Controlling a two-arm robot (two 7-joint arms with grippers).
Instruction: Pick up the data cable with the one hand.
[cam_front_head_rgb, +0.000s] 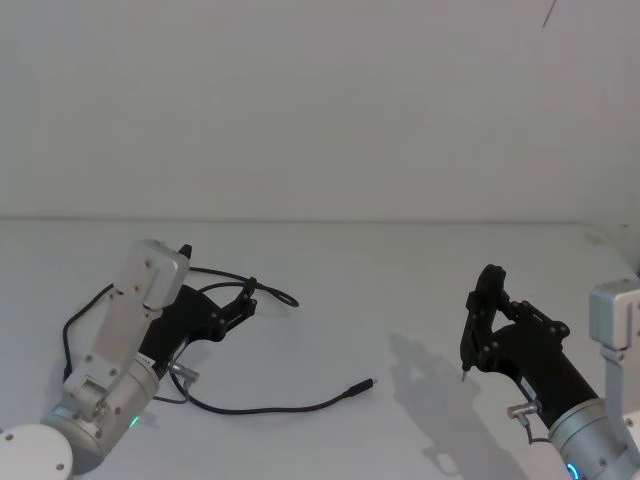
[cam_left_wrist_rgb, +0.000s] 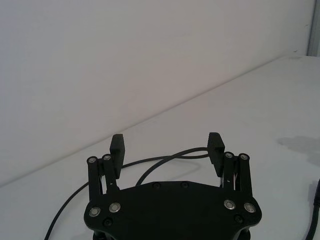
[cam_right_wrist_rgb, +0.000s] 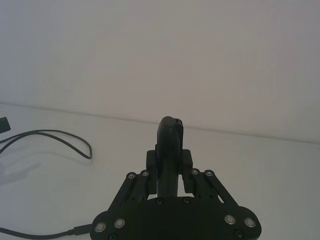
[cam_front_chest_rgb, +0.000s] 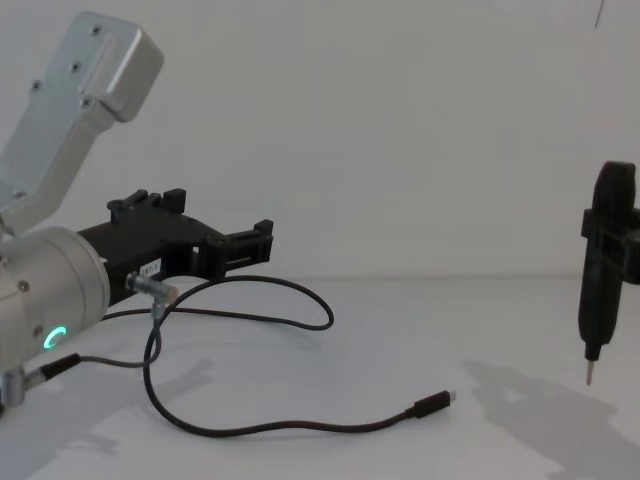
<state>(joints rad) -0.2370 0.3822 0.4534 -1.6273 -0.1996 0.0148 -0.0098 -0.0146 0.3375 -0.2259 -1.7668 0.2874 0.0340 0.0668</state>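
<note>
The data cable (cam_front_head_rgb: 262, 408) lies loose on the white table (cam_front_head_rgb: 400, 290), and its small plug (cam_front_head_rgb: 360, 387) points right. One end curls into a loop (cam_front_head_rgb: 283, 295) on the left. My left gripper (cam_front_head_rgb: 243, 301) hangs open just over that loop. In the left wrist view the cable (cam_left_wrist_rgb: 172, 154) runs on the table beyond the two spread fingers (cam_left_wrist_rgb: 118, 145). From the chest, the open left gripper (cam_front_chest_rgb: 215, 225) is above the cable (cam_front_chest_rgb: 300, 425), apart from it. My right gripper (cam_front_head_rgb: 487, 300) is shut on a slim black pen-like tool (cam_front_head_rgb: 468, 345), held upright off to the right.
A plain white wall rises behind the table. Between the plug (cam_front_chest_rgb: 432, 403) and the tool's pointed tip (cam_front_chest_rgb: 587, 375) there is bare tabletop. The left arm's own short wire with a silver connector (cam_front_chest_rgb: 150, 290) hangs near the cable.
</note>
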